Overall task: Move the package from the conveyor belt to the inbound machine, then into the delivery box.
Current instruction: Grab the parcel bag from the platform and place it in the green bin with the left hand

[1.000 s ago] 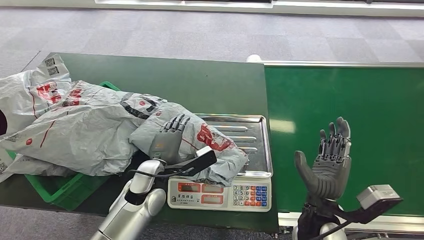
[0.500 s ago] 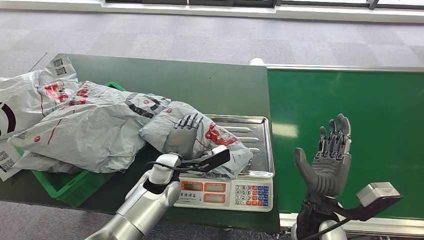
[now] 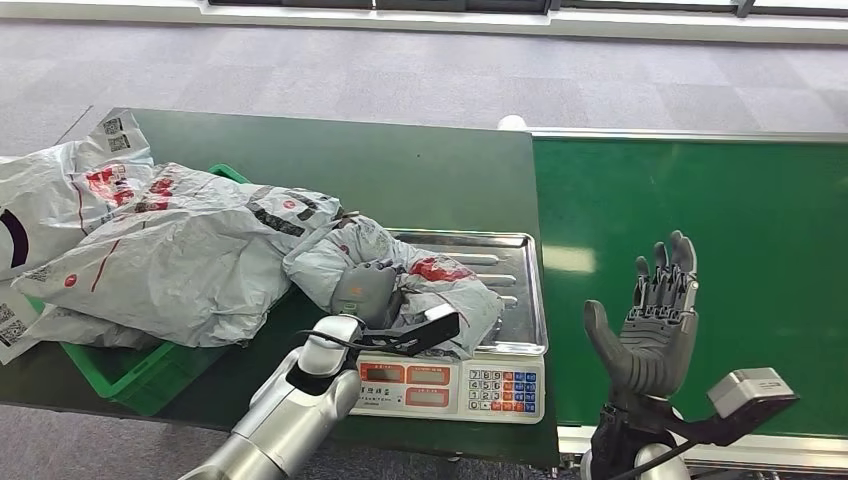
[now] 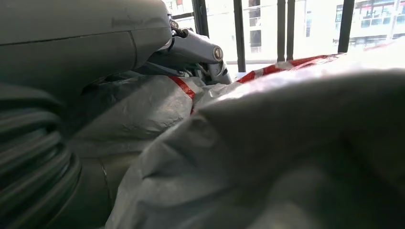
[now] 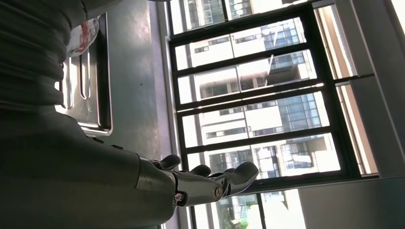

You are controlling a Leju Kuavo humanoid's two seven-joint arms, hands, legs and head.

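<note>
The grey package (image 3: 400, 275) lies crumpled on the steel tray of the scale (image 3: 520, 300) — the inbound machine — with the left hand (image 3: 365, 290) closed around its near edge. Just left of it, the green bin (image 3: 130, 378) holds a heap of grey mail bags (image 3: 170, 260) spilling over its rim. The right hand (image 3: 655, 330) is raised over the green conveyor belt (image 3: 700, 220) — fingers apart, holding nothing.

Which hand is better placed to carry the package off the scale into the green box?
Left. The left hand already grips the package beside the green box; the right hand is open over the belt.
</note>
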